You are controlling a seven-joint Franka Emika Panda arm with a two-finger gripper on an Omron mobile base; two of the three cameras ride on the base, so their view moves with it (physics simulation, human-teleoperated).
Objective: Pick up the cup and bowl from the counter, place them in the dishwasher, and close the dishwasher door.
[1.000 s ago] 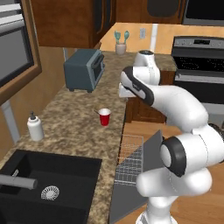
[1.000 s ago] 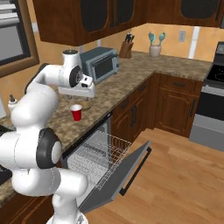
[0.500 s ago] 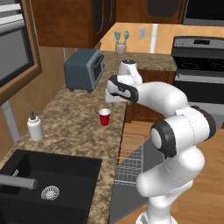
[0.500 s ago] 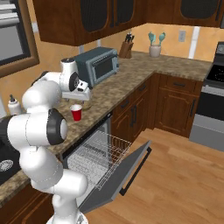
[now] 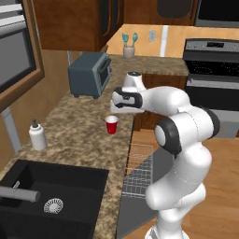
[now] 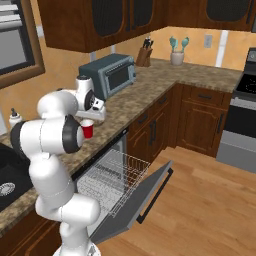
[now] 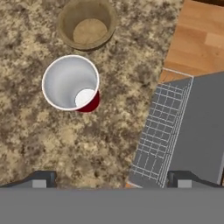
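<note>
arm: white Franka rises from the base in front of the open dishwasher, elbow bent high, forearm reaching out over the counter [image 5: 70, 126]; wrist turned so the hand points straight down.
gripper: gripper [image 5: 113, 108] hangs above the counter's front edge, just above and slightly beside the cup; in the hand view the two fingertips [image 7: 39, 180] sit wide apart at the bottom, jaws fully spread, nothing between them, nothing held.
cup: red cup [image 7: 72, 84] upright on the counter, white inside, near the front edge; seen from above in the hand view, off to one side of the gap between the fingers, not touched. Also visible at [image 5: 111, 125] and [image 6: 87, 129].
bowl: tan-brown bowl [image 7: 87, 25] upright on the counter, just beside the cup, apart from it, on the side farther from the fingers in the hand view; mostly hidden by the cup in the left base view.
dishwasher: dishwasher [image 6: 112, 176] under the counter, white wire rack pulled out.
dishwasher door: grey door [image 6: 132, 204] dropped open, slanting down toward the wooden floor.
toaster oven: grey toaster oven [image 5: 89, 73] toward the back edge of the counter, well apart from the cup.
soap bottle: white soap bottle [image 5: 37, 135] near the back edge beside the sink [image 5: 51, 193].
range: steel oven range [image 5: 210, 79] at the far right.
</note>
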